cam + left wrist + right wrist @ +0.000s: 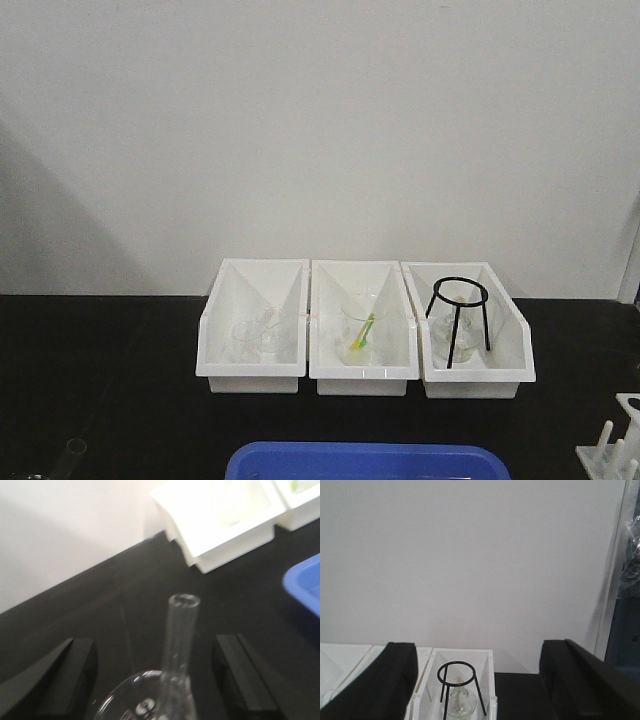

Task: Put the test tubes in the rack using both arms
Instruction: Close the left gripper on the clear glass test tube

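Observation:
A clear test tube (179, 630) leans up out of a wide glass beaker (131, 696), open rim on top. My left gripper (155, 680) is open, its black fingers (70, 680) standing wide on both sides of the tube without touching it. The front view shows the same tube (72, 455) at the bottom left edge. The white rack (612, 455) with upright pegs sits at the bottom right corner. My right gripper (480, 685) is open and holds nothing, raised in front of the right bin. My right gripper does not appear in the front view.
Three white open bins (365, 375) stand in a row at the back, holding glassware; the right one (485, 660) has a black ring tripod (458, 318) over a small flask. A blue tray (370, 462) lies at the front centre. A wall rises behind.

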